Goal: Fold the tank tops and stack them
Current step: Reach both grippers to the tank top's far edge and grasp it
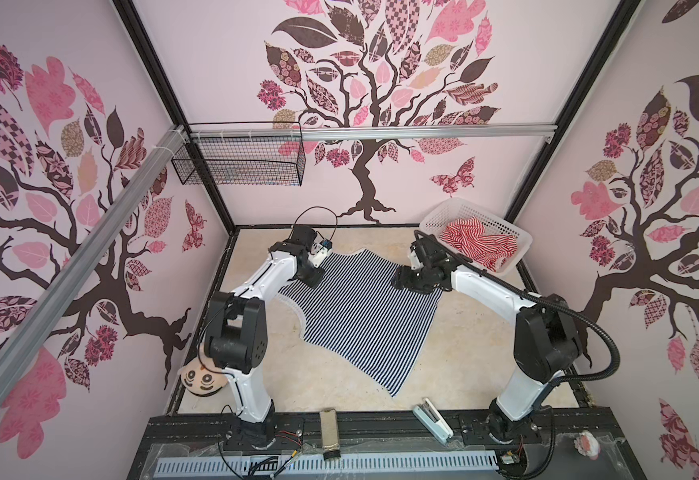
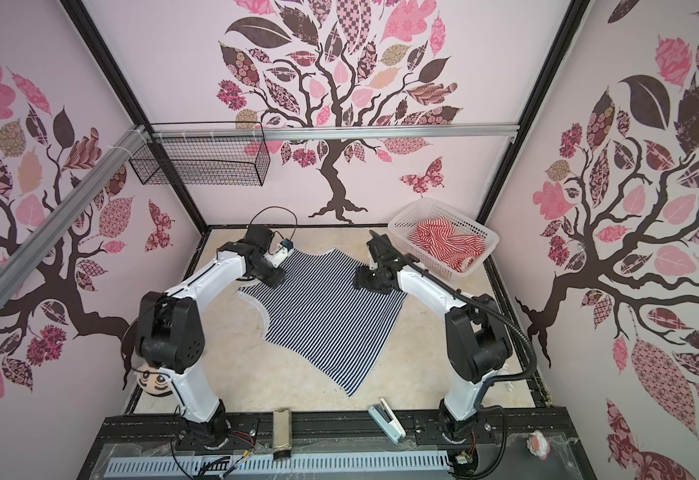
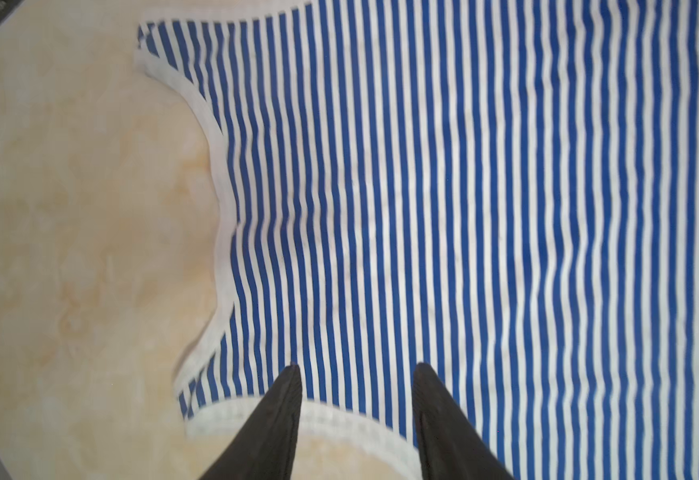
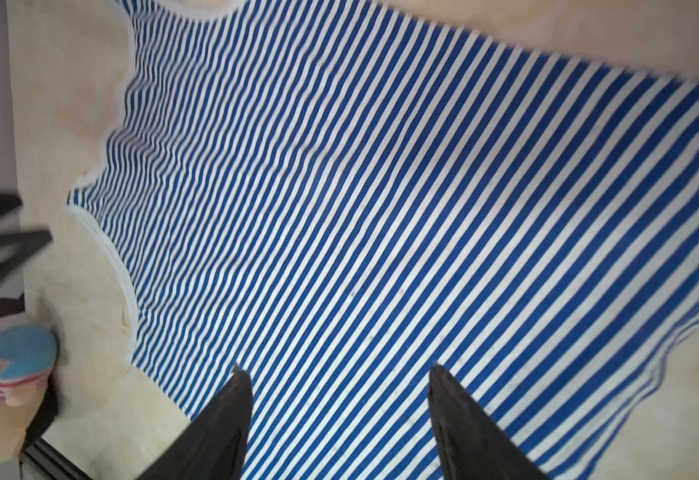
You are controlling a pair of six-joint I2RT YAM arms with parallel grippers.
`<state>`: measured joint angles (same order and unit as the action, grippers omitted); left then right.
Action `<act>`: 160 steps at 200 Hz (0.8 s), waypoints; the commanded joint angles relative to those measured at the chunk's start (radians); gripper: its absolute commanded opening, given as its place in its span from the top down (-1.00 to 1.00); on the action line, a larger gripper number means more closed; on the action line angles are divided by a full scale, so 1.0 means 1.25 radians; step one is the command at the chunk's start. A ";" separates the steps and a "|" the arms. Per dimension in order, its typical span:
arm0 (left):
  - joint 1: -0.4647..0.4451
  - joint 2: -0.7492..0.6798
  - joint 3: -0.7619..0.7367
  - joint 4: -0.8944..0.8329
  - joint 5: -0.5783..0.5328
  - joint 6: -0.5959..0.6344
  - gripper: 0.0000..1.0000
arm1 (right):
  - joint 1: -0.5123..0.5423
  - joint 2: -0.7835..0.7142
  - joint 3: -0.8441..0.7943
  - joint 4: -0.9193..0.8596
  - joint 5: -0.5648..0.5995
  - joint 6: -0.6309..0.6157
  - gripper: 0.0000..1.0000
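The navy-and-white tank top lies spread flat in the middle of the table, its straps towards the back left. My left gripper hangs just over its strap end. In the left wrist view this gripper is open, with striped cloth and a white armhole hem below its tips. My right gripper hovers over the top's far right edge. It is open above the stripes, holding nothing. The red-and-white tank top lies crumpled in a white basket.
The white basket stands at the back right corner. A plush doll lies at the front left beside the left arm. A black wire basket hangs on the back wall. A white stapler-like tool rests on the front rail.
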<state>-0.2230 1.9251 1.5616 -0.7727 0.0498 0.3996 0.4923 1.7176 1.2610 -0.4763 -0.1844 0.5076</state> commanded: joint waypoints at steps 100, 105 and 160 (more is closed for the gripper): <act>0.020 0.220 0.099 -0.015 -0.172 -0.036 0.07 | 0.064 0.006 -0.284 0.054 0.192 0.044 -0.46; 0.026 0.214 0.085 -0.012 -0.176 -0.037 0.07 | 0.052 0.023 -0.278 0.043 0.193 0.030 -0.46; 0.081 0.086 -0.102 0.007 -0.116 -0.028 0.09 | -0.036 0.085 -0.150 -0.001 0.184 -0.084 -0.47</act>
<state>-0.1421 2.1033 1.5421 -0.7509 -0.0906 0.3584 0.4831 1.7519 1.0122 -0.3481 -0.0032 0.4824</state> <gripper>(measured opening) 0.459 0.734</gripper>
